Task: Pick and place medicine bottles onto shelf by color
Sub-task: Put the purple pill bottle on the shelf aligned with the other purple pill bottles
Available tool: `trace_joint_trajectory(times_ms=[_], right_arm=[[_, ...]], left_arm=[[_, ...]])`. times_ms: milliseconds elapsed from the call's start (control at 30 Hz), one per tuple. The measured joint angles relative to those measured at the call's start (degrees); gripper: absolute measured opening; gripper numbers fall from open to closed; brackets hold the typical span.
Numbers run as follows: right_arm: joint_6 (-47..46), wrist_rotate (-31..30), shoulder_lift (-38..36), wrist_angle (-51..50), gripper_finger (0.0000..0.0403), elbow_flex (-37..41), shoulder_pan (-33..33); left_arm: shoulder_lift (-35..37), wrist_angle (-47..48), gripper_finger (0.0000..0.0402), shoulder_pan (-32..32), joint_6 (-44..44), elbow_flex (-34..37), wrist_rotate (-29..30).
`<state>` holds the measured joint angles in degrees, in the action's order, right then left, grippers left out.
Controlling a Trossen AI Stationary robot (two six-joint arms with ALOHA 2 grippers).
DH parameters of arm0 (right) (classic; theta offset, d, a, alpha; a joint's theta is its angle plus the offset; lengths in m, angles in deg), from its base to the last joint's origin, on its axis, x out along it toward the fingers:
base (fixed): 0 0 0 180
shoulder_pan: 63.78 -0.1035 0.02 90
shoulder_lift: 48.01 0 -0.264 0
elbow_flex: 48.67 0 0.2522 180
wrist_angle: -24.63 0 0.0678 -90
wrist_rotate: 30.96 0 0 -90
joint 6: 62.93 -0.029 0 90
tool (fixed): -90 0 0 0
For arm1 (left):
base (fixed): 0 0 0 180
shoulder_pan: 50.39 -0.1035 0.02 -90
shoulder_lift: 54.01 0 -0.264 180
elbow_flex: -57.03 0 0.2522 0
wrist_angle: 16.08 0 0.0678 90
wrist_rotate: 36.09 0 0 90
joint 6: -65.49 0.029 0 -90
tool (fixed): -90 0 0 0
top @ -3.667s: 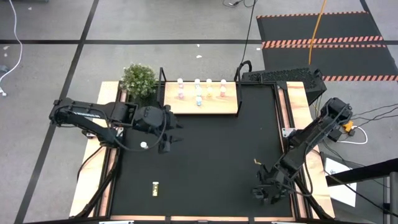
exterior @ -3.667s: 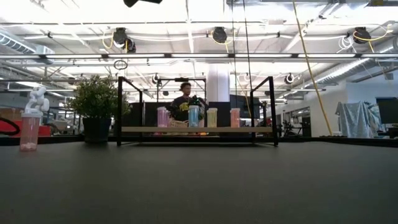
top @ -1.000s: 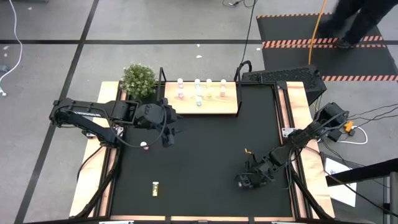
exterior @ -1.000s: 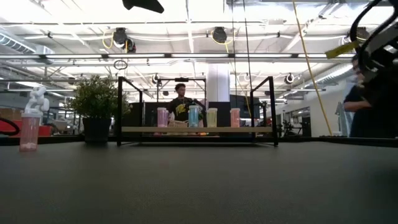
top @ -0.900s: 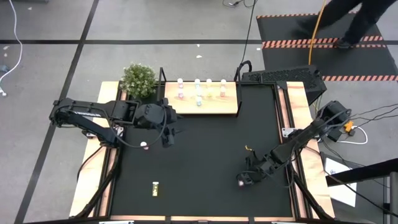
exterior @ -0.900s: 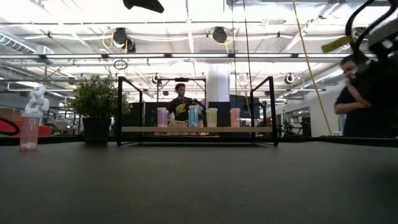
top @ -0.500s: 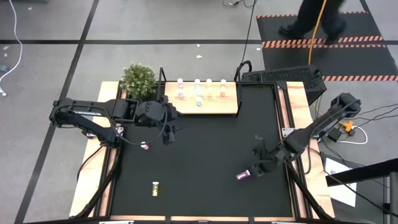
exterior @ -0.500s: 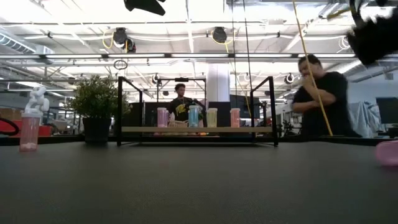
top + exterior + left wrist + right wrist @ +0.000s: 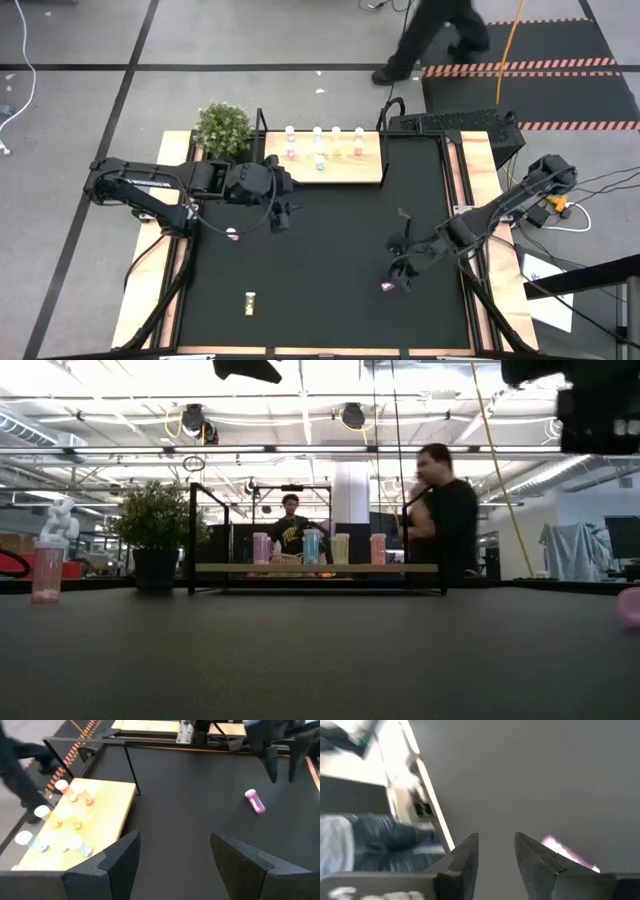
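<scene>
A pink medicine bottle (image 9: 388, 287) lies on its side on the black mat at the near right; it also shows in the left wrist view (image 9: 255, 801). My right gripper (image 9: 401, 270) hangs open above it and touches nothing; the bottle (image 9: 567, 851) shows just beyond one finger. My left gripper (image 9: 283, 215) is open in the air in front of the shelf (image 9: 300, 172). Several bottles (image 9: 320, 150) stand on that wooden shelf. Another pink bottle (image 9: 232, 236) stands on the mat under the left arm, and a yellow one (image 9: 249, 302) lies near the front edge.
A potted plant (image 9: 222, 128) stands left of the shelf. A dark keyboard (image 9: 455, 122) lies at the far right corner. Wooden rails (image 9: 470, 190) run along the table's sides. A person (image 9: 440, 30) walks on the floor beyond the far edge.
My right gripper has risen well off the mat near the right front, drifting a little toward the far edge, and its wrist has rolled. The pink bottle, hidden under it a second ago, now lies in plain sight on the mat below it.
</scene>
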<state>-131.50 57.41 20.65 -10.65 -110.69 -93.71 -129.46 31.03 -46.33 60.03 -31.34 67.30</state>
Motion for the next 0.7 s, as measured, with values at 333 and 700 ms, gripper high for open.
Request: trace_joint_trajectory(times_ms=[333, 700], right_arm=[[28.01, 6.14, 12.53, -10.30, 0.0120, -9.78, -1.40], [57.29, 3.00, 22.95, -16.87, 0.0157, -14.79, -1.03]], left_arm=[[-1.82, -0.83, 0.0244, 0.08, 0.66, -0.06, -0.31], [-4.68, -0.55, 0.0244, 0.15, 0.21, 0.05, -0.46]])
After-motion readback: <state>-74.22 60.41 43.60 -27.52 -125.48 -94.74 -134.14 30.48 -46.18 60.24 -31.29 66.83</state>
